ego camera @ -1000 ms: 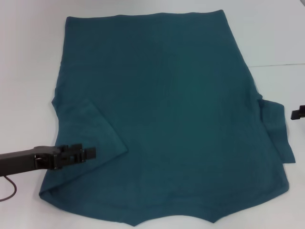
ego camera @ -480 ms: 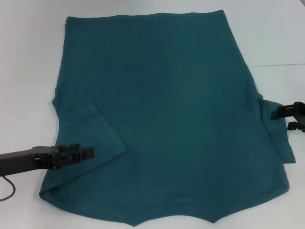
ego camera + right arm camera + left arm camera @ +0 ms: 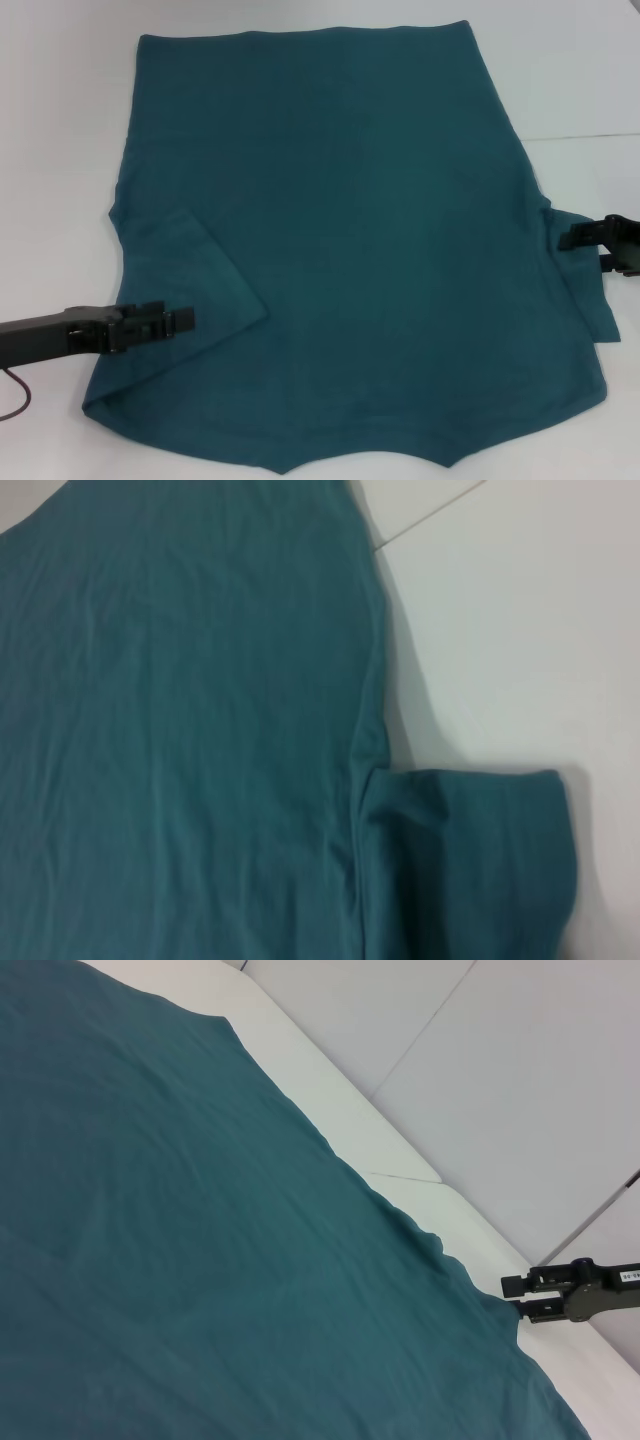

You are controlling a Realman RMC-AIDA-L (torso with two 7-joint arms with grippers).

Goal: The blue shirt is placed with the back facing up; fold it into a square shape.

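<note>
Matt knit-cloth blue shirt (image 3: 340, 240)

Blue shirt (image 3: 350, 250) lay flat, spread wide; left sleeve folded inward over body, right sleeve sticking outward.

Head view looks down; both wrist views skim the blue shirt (image 3: 340, 250) closely

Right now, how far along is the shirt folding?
Barely started. Done: the shirt lies flat on the table, and its left sleeve is already folded in over the body. In hand: the left gripper is over that folded sleeve, and the right gripper is at the right sleeve, which is spread outward. Left: folding that sleeve in, then the body into a square.
</note>
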